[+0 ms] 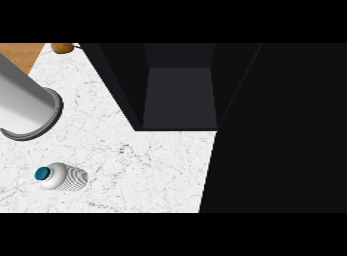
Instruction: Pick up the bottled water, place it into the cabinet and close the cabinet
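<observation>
The bottled water (pixel 60 177) stands upright on the white marbled counter (pixel 146 165), near the lower left of the head view, seen from above with its blue cap (pixel 43 174) toward the viewer and its ribbed white body beneath. It is free on all sides, with nothing touching it. The black cabinet (pixel 279 130) occupies the right and upper centre of the view; its door is open, and a dark interior compartment (pixel 180 95) shows, its floor a shade lighter than the walls. The bottle is well apart from that opening, to its lower left. A grey cylindrical object with a ringed base stands on the counter's left portion; no hand shows, so the state of the fingers cannot be told. A small brown object (pixel 62 47) sits at the counter's far edge, too small to identify.
</observation>
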You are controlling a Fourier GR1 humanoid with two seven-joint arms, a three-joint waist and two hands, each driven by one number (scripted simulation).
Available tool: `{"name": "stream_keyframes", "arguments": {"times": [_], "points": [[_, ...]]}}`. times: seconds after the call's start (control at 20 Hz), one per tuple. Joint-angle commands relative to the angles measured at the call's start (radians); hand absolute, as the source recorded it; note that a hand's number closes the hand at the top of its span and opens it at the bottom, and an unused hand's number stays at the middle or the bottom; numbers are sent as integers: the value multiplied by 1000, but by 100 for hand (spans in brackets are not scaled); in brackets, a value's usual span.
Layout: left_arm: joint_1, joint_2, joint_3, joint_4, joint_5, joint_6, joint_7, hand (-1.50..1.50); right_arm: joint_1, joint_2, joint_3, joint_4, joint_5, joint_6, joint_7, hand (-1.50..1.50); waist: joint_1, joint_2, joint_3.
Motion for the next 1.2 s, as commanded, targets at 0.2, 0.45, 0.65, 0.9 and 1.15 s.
{"name": "stream_keyframes", "arguments": {"times": [0.2,0.45,0.65,0.9,1.15], "points": [[-5,-70,-83,144,-149,-31,-157,-150,-14,-21,95,-111,157,-57,79,-150,-8,1,-1],[-80,-43,-37,315,-195,-37,-229,-150,3,-52,70,-113,121,-70,43,-150,-11,2,0],[-91,-63,-76,415,-244,-50,-315,-150,-9,-96,47,-171,90,-63,94,-150,-11,2,0],[-144,-43,-91,535,-272,-56,-364,-150,21,-90,107,-92,142,-100,11,-150,-9,1,0],[-135,-29,-89,654,-268,-85,-474,-150,15,-112,123,-138,159,-121,39,-150,-8,0,0]]}}
